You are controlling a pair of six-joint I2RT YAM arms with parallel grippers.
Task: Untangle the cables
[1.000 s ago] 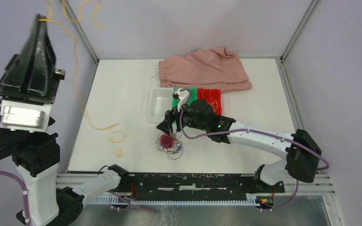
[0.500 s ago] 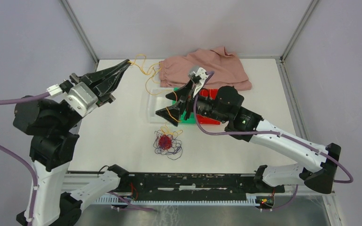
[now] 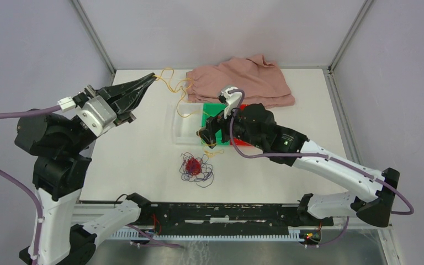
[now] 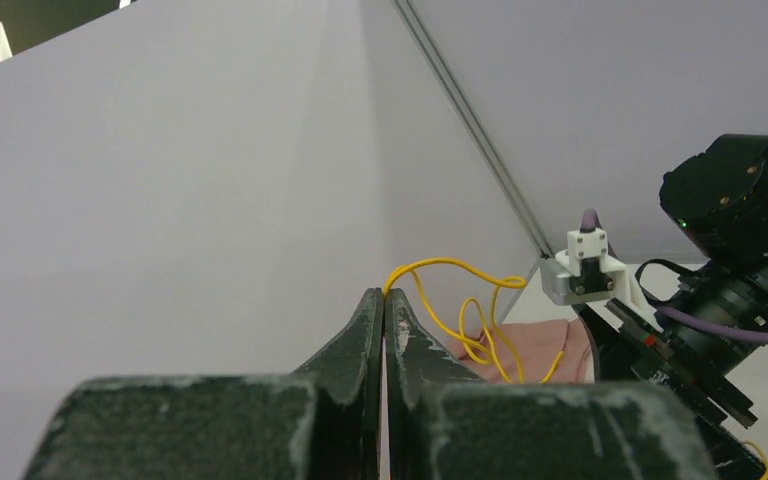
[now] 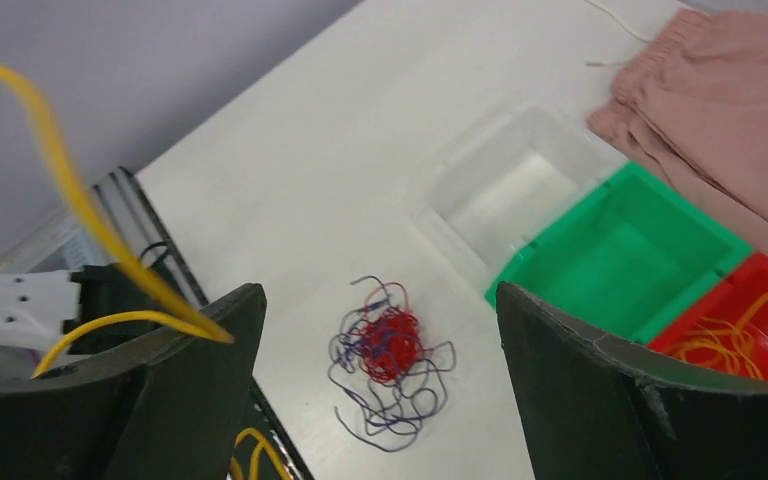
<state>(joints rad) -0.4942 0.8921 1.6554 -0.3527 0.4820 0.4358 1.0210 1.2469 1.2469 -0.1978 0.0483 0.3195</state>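
The yellow cable is pinched in my shut left gripper, held high near the table's far left. It loops down past the bins to my right gripper. In the left wrist view the yellow cable springs from the closed tips of the left gripper. My right gripper is wide open above the table, and the yellow cable lies across its left finger. The red and dark purple-blue cables lie in one tangled heap on the table, also in the right wrist view.
A clear bin, a green bin and a red bin with yellow strands in it stand side by side mid-table. A pink cloth lies behind them. Frame posts stand at the far corners.
The left arm came down from high up and now holds the yellow cable's end at the far left. My right gripper left the tangle, rose, then dipped down by the bins.
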